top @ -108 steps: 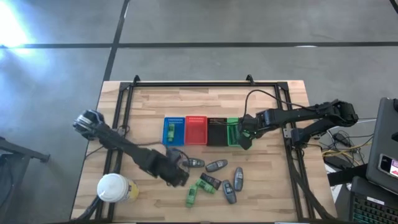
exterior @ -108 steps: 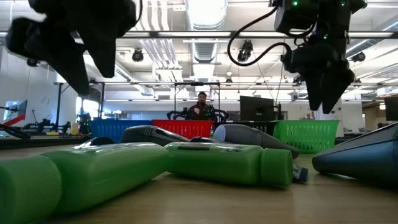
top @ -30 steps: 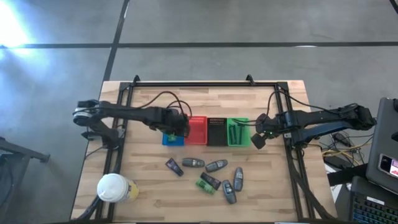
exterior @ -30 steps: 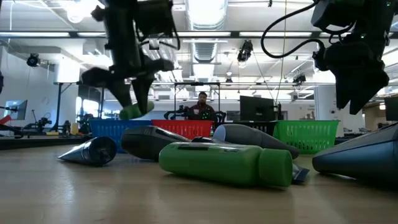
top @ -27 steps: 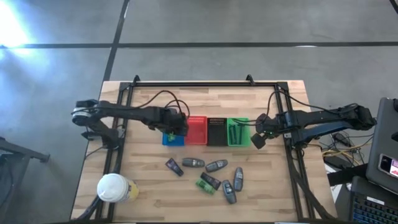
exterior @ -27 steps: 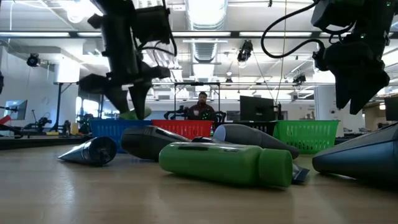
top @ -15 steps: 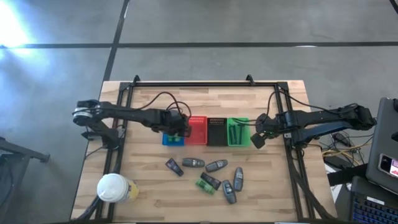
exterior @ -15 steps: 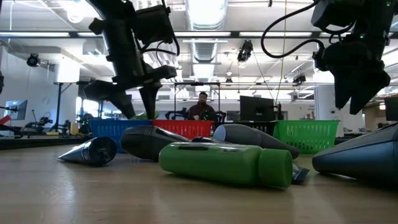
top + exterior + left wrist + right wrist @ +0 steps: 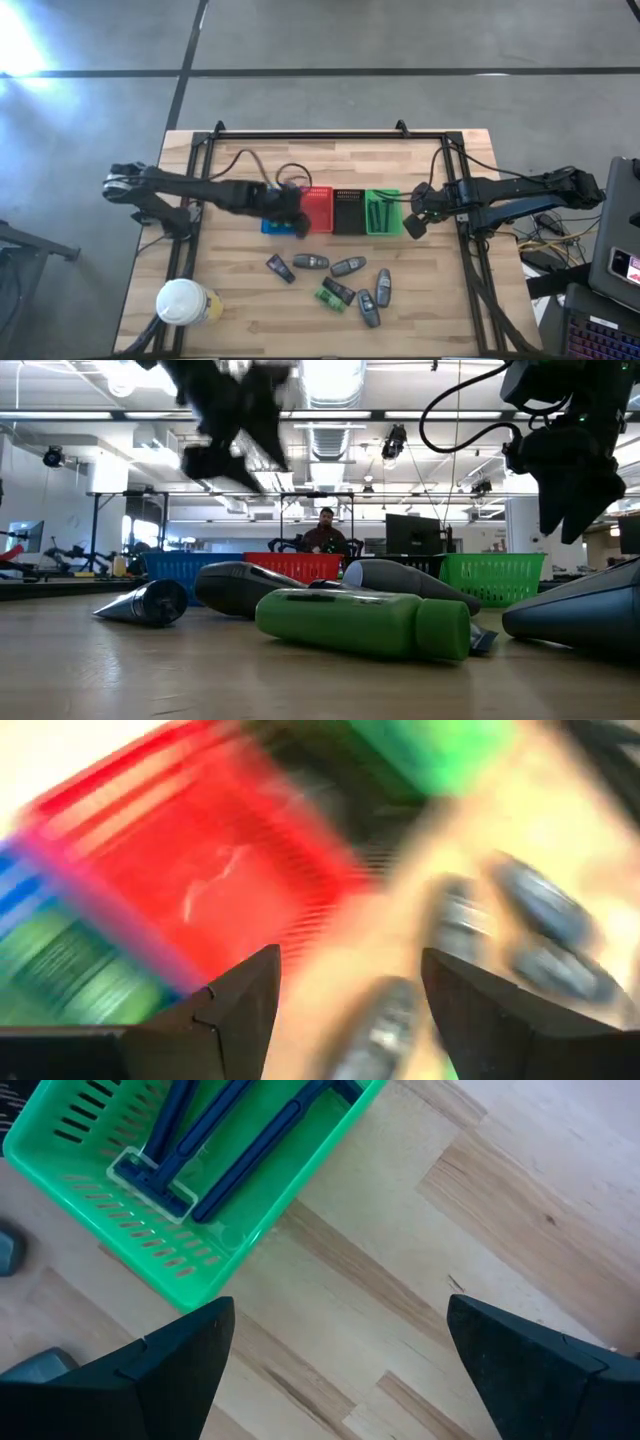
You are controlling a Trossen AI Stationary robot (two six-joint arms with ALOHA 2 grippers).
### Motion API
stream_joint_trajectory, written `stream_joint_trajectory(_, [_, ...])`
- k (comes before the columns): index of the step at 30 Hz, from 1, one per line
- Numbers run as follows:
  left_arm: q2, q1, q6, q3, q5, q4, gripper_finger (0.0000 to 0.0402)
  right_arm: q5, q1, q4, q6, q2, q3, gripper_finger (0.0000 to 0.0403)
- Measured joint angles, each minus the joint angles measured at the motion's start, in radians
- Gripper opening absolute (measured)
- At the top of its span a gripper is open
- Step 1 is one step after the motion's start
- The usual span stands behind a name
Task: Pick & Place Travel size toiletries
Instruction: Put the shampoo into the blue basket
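Several toiletries lie loose on the table's near middle: grey oval tubes, a green packet and dark packets. In the low view the green packet lies on its side in front. Another green packet lies inside the blue basket. Dark sticks lie in the green basket. My left gripper hovers open and empty over the blue and red baskets, high in the low view. My right gripper hangs open beside the green basket's right side.
Blue, red, black and green baskets stand in a row at the table's middle. A white-lidded cup sits at the near left corner. A black frame rails the table's sides and far edge. A person sits in the room beyond.
My left gripper lowered a green packet into the blue basket, opened and let it go, then rose and swung toward the red basket and the near side. The packet now lies in the blue basket. My right arm drew back from over the green basket to beside its right side, then kept still.
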Motion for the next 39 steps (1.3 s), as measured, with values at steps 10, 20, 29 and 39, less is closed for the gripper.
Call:
stream_joint_trajectory(10, [0.131,-0.239,0.317,0.132,-0.037,0.219,0.0245,0.0,0.0,0.003,-0.039,0.0,0.0,0.0363])
stream_joint_trajectory(20, [0.472,-0.309,0.597,0.451,0.033,-0.028,0.0245,-0.021,0.0,-0.018,-0.052,0.0,0.0,0.0364])
stream_joint_trajectory(29, [0.657,-0.383,0.8,0.712,0.033,-0.205,0.0258,-0.038,0.007,-0.02,-0.082,0.0,-0.014,0.0364])
stream_joint_trajectory(39, [0.713,-0.398,0.806,0.693,0.022,-0.224,0.0302,-0.038,0.007,-0.018,-0.088,0.0,-0.033,0.0363])
